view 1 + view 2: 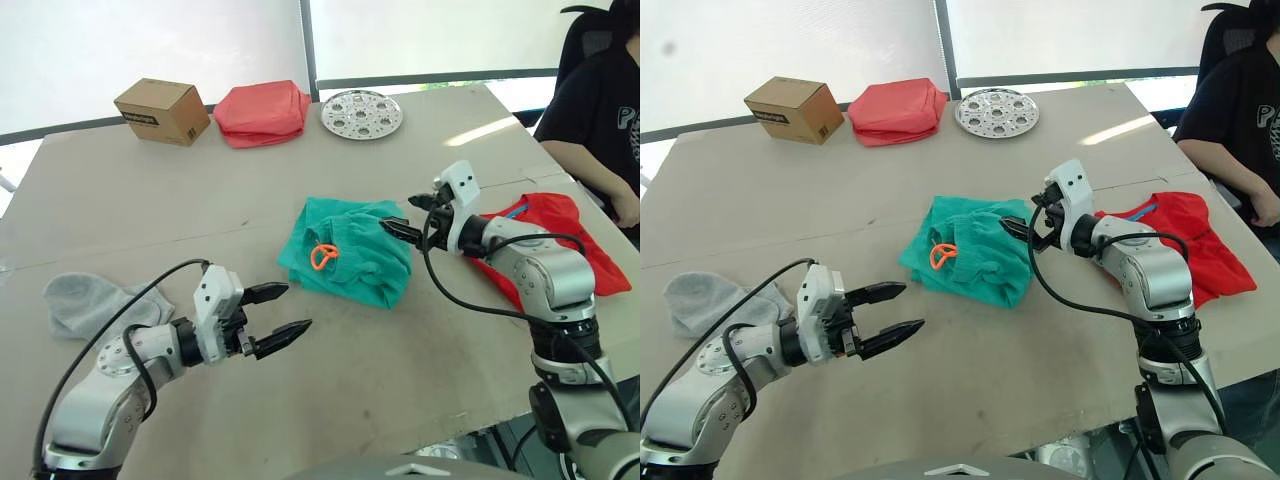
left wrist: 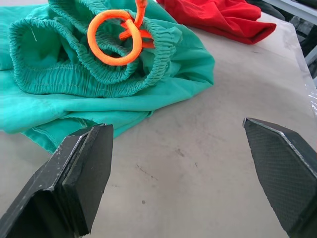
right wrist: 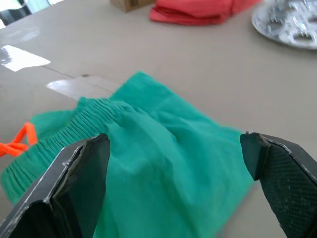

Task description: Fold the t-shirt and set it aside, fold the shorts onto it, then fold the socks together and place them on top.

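Left eye view: a closed cardboard box (image 1: 162, 110) and a round metal tray (image 1: 362, 113) with empty hollows sit at the far edge of the table (image 1: 130, 205), a coral-pink folded cloth (image 1: 263, 112) between them. The left tool (image 1: 279, 316) hangs spread and empty, just short of the shorts (image 1: 350, 250). The right tool (image 1: 412, 216) is spread wide over the rumpled teal shorts' far side. The t-shirt (image 1: 560, 240) lies crumpled at the right; grey socks (image 1: 80, 300) lie at the left.

Shorts (image 1: 345, 250) lie mid-table, t-shirt (image 1: 570, 240) to their right, socks (image 1: 85, 300) far left.
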`<action>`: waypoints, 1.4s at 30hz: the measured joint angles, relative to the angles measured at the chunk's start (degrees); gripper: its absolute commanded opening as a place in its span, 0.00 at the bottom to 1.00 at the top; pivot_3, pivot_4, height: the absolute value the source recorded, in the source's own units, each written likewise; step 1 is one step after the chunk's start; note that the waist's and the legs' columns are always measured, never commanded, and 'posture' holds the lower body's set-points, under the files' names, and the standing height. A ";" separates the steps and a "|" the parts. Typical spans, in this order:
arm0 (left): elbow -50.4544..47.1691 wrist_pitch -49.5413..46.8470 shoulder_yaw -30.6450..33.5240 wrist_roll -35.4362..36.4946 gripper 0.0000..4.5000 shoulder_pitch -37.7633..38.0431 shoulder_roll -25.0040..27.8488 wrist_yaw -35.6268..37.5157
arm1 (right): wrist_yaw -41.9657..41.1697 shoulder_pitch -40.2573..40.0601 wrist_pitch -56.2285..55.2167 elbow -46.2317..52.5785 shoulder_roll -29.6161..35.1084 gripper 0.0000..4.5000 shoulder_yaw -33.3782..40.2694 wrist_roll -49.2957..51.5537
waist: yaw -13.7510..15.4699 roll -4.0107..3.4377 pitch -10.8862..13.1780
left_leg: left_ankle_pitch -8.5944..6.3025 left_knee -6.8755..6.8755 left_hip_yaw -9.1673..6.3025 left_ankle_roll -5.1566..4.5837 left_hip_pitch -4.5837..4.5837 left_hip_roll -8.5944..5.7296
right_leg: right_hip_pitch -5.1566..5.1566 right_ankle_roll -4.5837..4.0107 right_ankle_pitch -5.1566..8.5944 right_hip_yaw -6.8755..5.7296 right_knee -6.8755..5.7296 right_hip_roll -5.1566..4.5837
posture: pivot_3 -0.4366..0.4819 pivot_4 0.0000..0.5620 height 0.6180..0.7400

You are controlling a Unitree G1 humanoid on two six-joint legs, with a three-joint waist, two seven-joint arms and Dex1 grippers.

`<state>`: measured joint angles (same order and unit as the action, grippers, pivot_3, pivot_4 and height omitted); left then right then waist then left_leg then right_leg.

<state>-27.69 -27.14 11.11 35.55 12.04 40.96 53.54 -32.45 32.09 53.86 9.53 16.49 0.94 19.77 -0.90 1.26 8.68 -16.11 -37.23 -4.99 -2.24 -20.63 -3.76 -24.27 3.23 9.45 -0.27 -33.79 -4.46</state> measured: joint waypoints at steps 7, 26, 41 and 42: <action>-1.31 -0.01 1.61 0.91 1.00 1.75 -0.10 -0.25 | 5.03 2.70 1.37 -12.33 -6.63 0.99 -0.15 0.32 | 0.05 -0.03 0.02 | 0.01 0.01 0.00 0.02 -0.02 -0.01 | -0.02 0.00 -0.03 0.00 0.00 0.00 | 0.48 0.27 1.00; -6.16 0.81 -1.42 1.34 1.00 1.43 -6.46 -7.83 | -3.70 7.35 -22.48 -28.50 -4.12 0.01 -20.43 -16.03 | -1.03 -0.23 -0.32 | -0.01 0.16 0.10 0.00 0.82 0.00 | 0.65 0.03 0.02 0.15 -0.02 0.06 | 0.48 0.27 1.00; -0.41 2.21 -8.60 0.48 1.00 -9.77 -7.60 -3.37 | -21.20 -14.39 -18.35 11.81 30.26 0.01 7.89 1.40 | 1.70 -0.42 0.02 | -0.05 0.02 -0.07 -0.07 0.19 0.04 | 0.47 0.23 0.19 -0.13 0.27 -0.01 | 0.48 0.27 1.00; -0.39 2.22 -8.66 0.59 1.00 -9.94 -7.59 -3.17 | -21.87 -15.05 -17.43 12.68 31.67 0.01 9.38 2.27 | 1.73 -0.39 0.00 | -0.05 -0.01 -0.09 -0.07 0.17 0.05 | 0.47 0.22 0.20 -0.17 0.28 -0.02 | 0.48 0.27 1.00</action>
<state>-28.08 -24.91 2.45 36.13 2.10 33.37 50.37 -54.33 17.04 36.43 22.21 48.17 10.33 22.04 0.83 0.87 8.68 -16.16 -37.23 -5.09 -2.32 -20.47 -3.71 -23.80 3.45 9.65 -0.44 -33.51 -4.47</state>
